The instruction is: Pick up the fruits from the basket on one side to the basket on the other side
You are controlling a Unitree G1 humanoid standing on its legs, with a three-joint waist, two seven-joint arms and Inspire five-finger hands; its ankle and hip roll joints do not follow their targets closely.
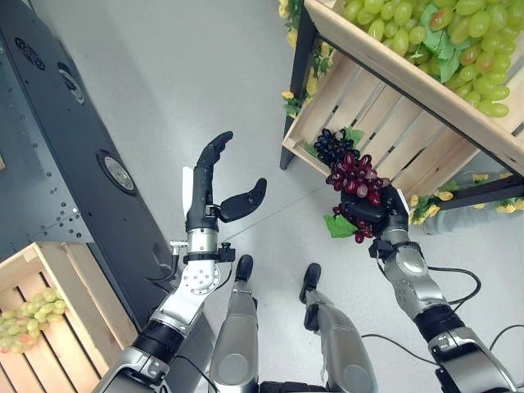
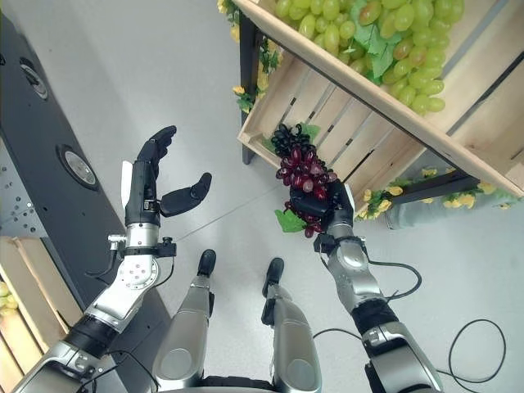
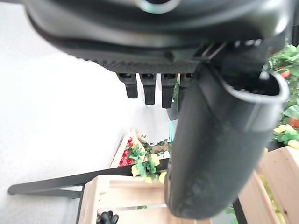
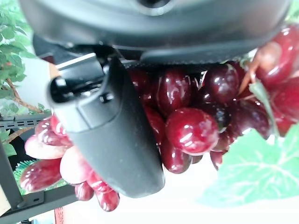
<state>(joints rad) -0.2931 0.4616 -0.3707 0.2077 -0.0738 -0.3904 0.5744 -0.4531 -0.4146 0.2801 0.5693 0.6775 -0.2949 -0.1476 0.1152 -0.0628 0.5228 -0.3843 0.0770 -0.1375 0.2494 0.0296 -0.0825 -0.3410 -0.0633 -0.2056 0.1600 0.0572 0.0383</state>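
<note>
My right hand is shut on a bunch of dark red grapes with a green leaf, held just in front of the lower wooden crate on the right-hand stand. In the right wrist view the thumb presses across the red grapes. A darker, almost black bunch lies at the crate's front lip, right behind the held one. My left hand is raised over the floor at centre left, open and holding nothing. At the lower left stands a wooden crate with green grapes in it.
An upper crate on the stand holds a heap of green grapes. Black stand legs and yellow flowers flank the crates. A dark grey panel runs along the left. Grey floor lies between the two sides.
</note>
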